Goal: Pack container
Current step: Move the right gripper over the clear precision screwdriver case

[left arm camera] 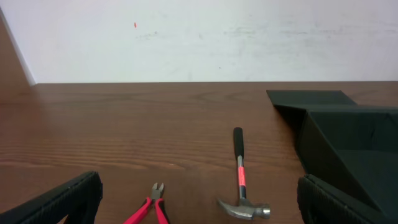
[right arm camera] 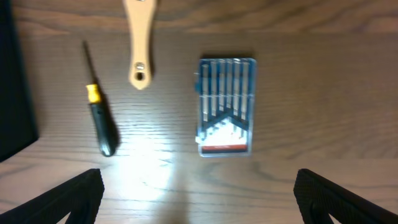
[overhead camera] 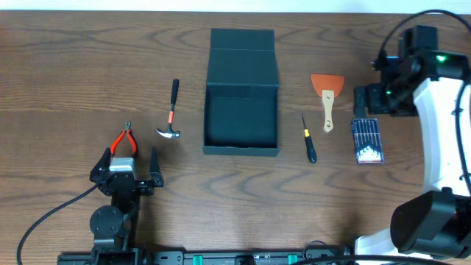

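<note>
The container [overhead camera: 241,118] is a dark square box standing open in the middle of the table, its flap lid laid back on the far side. It also shows in the left wrist view [left arm camera: 354,149] and at the left edge of the right wrist view [right arm camera: 12,93]. I see nothing inside it. My left gripper [overhead camera: 129,156] is open and empty near the front left, just in front of red-handled pliers [overhead camera: 124,141]; in its wrist view [left arm camera: 199,202] the pliers [left arm camera: 152,202] lie between its fingers. My right gripper [overhead camera: 366,101] is open and empty, held high over the right side [right arm camera: 199,199].
A hammer [overhead camera: 171,114] lies left of the box [left arm camera: 239,180]. A screwdriver [overhead camera: 308,140], an orange scraper [overhead camera: 327,96] and a blue drill-bit case [overhead camera: 366,140] lie to its right. The right wrist view shows the screwdriver [right arm camera: 102,124], the scraper handle [right arm camera: 139,43] and the case [right arm camera: 226,106].
</note>
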Robot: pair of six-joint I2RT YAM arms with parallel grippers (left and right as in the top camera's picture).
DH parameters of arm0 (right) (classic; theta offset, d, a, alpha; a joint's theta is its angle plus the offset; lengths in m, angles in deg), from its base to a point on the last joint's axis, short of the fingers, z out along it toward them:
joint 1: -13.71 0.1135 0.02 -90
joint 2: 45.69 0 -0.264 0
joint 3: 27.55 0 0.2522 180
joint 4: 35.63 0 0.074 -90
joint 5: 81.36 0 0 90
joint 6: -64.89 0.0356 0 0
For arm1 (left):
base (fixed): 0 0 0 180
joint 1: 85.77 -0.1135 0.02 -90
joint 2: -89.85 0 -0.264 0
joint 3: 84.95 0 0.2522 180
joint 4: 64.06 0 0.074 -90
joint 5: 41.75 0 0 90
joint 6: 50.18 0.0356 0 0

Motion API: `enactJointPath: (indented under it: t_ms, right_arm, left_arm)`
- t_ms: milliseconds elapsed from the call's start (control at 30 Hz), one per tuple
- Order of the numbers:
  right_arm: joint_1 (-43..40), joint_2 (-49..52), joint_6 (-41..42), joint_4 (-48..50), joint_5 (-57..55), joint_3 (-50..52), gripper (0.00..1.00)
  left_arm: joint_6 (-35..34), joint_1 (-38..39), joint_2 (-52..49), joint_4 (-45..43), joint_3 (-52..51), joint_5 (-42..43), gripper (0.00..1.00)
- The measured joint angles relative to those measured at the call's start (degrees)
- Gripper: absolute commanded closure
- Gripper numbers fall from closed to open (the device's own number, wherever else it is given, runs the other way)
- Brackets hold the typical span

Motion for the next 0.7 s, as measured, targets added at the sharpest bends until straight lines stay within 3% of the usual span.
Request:
enactJointPath:
  t_ms: [200,500,700]
  right_arm:
    - [-4.13,-0.07,-4.04,3.28,3.32,2.40,0.01]
    - [-8.50,0.11,-7.43,15.28,4.74,18.49,0.01]
    - [-8.72,0.09,-8.87,22.23,4.26,24.09,0.01]
  left_arm:
    - [0.00,0.00,0.00,0.00,0.00,0.00,0.01]
    - [0.00,0.00,0.00,0.00,0.00,0.00,0.01]
    - [0.00,0.00,0.00,0.00,0.00,0.00,0.02]
